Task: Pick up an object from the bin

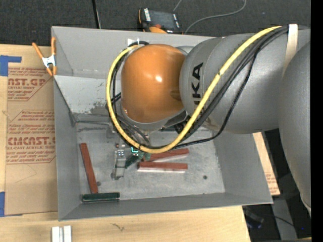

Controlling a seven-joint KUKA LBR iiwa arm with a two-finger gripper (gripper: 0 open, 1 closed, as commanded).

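The grey arm [242, 84] reaches into the grey metal bin [229, 185] from the right, and its rounded orange cover [149, 82] hangs over the upper middle of the bin floor, ringed by a yellow cable [222, 72] and black ones. The gripper [119, 164] comes out below the cover's lower left edge and points down at a bare patch of floor. It sits low over the metal, but whether it touches cannot be told. Whether it is released or clenched cannot be told either, since its end is small and partly lost in shadow, and nothing can be made out in its grasp. The nearest things lie just to the right of the gripper. The upper red-brown stick [170, 155] slopes slightly upward away from it, and the lower red-brown stick [164, 167] lies almost level below that one, its pale edge facing up. Their left ends come close to the gripper, but contact cannot be confirmed. To the left of the gripper and clearly apart from it, a longer red-brown stick [89, 169] runs nearly straight up and down the floor. Below and left of the gripper, by the near wall, a short dark bar [101, 197] lies flat, next to the long stick's lower end. Well to the right of the gripper, past the two sticks, a tiny dark speck [205, 177] sits alone.
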